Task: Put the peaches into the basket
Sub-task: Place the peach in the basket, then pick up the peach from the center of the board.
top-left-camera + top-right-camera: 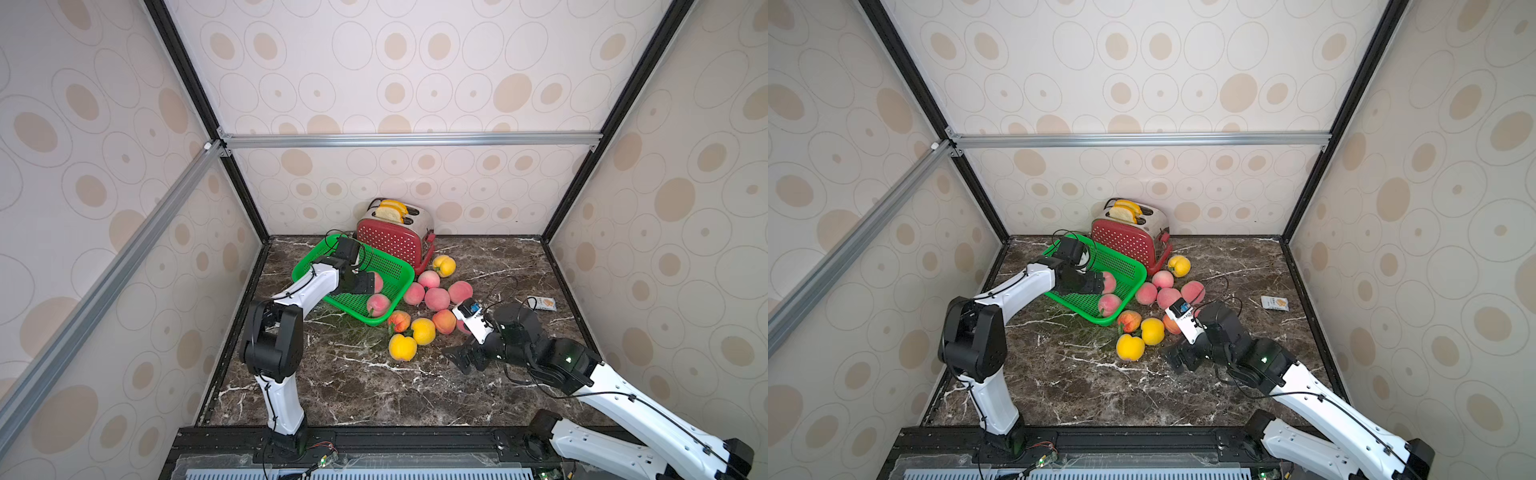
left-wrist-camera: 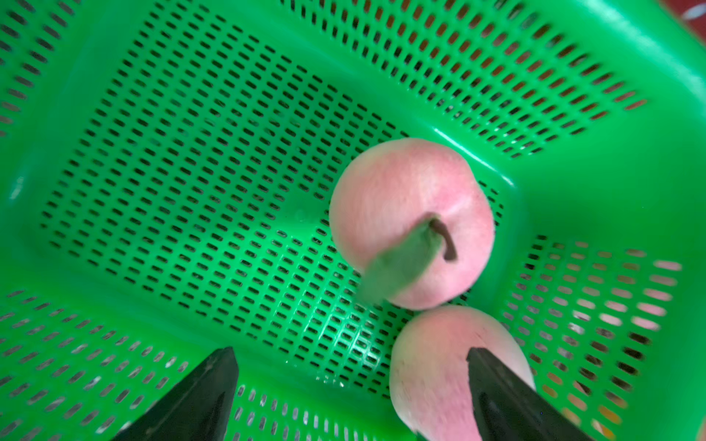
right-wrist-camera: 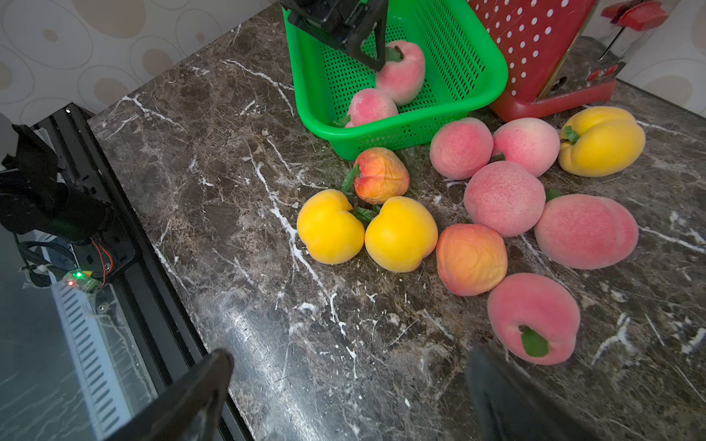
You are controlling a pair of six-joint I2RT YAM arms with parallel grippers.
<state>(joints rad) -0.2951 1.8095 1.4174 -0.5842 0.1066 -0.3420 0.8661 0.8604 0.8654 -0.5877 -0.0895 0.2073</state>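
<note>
- Left gripper (image 2: 351,359): jaws spread wide inside the bright green perforated plastic basket (image 2: 611,183), clamping nothing; a pink-and-cream peach (image 2: 431,382) lies on the mesh beside one finger, touching a leafed pink peach (image 2: 410,221)
- Right gripper (image 3: 349,353): jaws likewise apart, empty, above the dark marble tabletop (image 3: 229,191)
- Ten round peaches (image 3: 504,198) (pink, yellow, orange-red) cluster on the marble beside the basket
- Step judged: release into basket; next, the left arm must lift clear while either gripper closes on a loose fruit
</note>
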